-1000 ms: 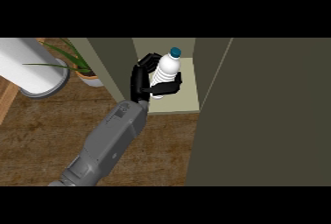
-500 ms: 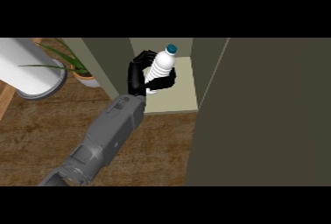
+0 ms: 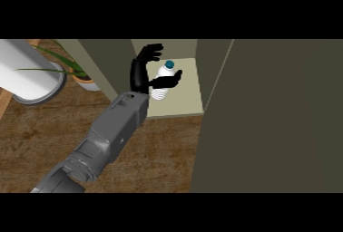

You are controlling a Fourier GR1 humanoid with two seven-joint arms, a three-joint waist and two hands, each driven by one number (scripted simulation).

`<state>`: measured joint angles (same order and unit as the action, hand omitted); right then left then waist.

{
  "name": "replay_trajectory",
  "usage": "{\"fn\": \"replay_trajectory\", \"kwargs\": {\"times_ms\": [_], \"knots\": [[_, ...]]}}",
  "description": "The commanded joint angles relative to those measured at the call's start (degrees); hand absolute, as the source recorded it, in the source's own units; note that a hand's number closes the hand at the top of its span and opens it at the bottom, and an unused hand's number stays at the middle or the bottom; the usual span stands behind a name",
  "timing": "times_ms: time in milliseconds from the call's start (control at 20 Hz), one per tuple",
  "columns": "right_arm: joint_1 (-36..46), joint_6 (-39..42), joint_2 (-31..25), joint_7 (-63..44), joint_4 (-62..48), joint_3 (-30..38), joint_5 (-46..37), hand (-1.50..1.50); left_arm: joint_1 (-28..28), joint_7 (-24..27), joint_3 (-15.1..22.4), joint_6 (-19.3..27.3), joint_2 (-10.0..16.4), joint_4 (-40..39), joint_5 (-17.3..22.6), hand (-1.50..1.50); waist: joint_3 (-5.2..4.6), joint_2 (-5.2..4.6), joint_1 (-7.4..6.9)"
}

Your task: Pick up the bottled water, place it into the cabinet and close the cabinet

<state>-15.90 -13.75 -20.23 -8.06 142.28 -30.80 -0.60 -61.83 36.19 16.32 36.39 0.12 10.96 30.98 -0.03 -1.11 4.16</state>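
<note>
the bottled water point(image 3: 163, 85) is tilted on the cabinet shelf point(image 3: 184, 103), the left hand point(image 3: 139, 76) beside it with fingers partly curled and only the thumb across it, so it should draw straight back without tipping the bottle further before closing the cabinet door point(image 3: 281, 113).

Wooden floor point(image 3: 167, 149), potted plant point(image 3: 83, 77)

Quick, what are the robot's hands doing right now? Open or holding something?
Left hand: open, fingers partly curled above the bottled water, thumb across its front.
Right hand: not in view.
</note>
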Motion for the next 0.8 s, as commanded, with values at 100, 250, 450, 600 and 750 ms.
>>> {"fn": "replay_trajectory", "kwargs": {"times_ms": [100,250,450,600,750], "knots": [[-1.3,0.8,0.0,-0.2,4.2,2.0,3.4,-1.50,-0.9,2.6,-2.0,-2.0,-0.1,-2.8,0.6,-1.50,-0.01,-0.43,0.46],[0.0,0.8,-0.1,-2.8,5.0,1.4,2.5,-1.50,-3.7,1.3,-2.4,-1.4,-0.1,-4.0,0.3,-1.50,-0.05,-0.34,0.04],[-1.4,1.9,-1.3,-1.7,5.7,1.4,1.8,-1.50,-2.4,3.3,-4.2,-4.7,0.5,-4.5,1.5,-1.50,-0.07,-0.50,0.66],[-2.0,2.0,0.1,0.7,2.9,-0.5,1.2,-1.50,-1.7,4.8,-4.3,-6.0,-0.1,-4.8,1.1,-1.50,-0.03,-0.29,0.40],[-2.5,1.0,1.2,1.6,2.2,-1.5,-0.4,-1.50,-5.0,3.4,-2.8,-4.9,-0.1,-5.4,-0.8,-1.50,-0.01,-0.10,0.39]]}}
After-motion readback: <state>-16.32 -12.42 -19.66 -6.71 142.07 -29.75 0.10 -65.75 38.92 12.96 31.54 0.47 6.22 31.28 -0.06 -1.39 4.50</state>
